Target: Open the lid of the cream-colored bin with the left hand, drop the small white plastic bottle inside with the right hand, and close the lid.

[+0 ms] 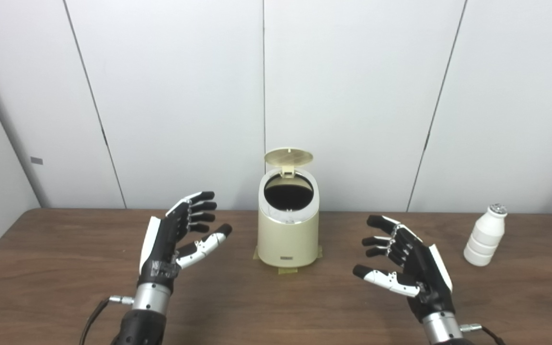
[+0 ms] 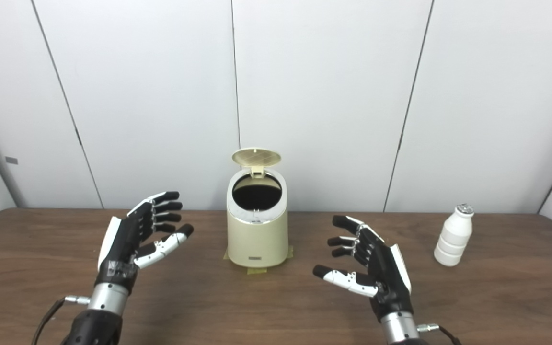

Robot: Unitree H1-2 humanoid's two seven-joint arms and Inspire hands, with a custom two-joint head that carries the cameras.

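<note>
- Both hands, left hand (image 1: 173, 239) and right hand (image 1: 408, 268), hover spread and empty beside the bin (image 1: 288, 230).
- Lid (image 1: 288, 156) stands raised.
- Bottle (image 1: 486, 235) stands far right.
- Views match; neither adds anything.

A dark brown wood-grain desk (image 1: 65, 287) fills the lower part of the view, its far edge meeting a wall of plain white panels (image 1: 180, 96). Thin dark seams (image 1: 263, 76) divide the panels. A small grey tag (image 1: 36, 160) sits on the left panel. Lighting is even and soft.
</note>
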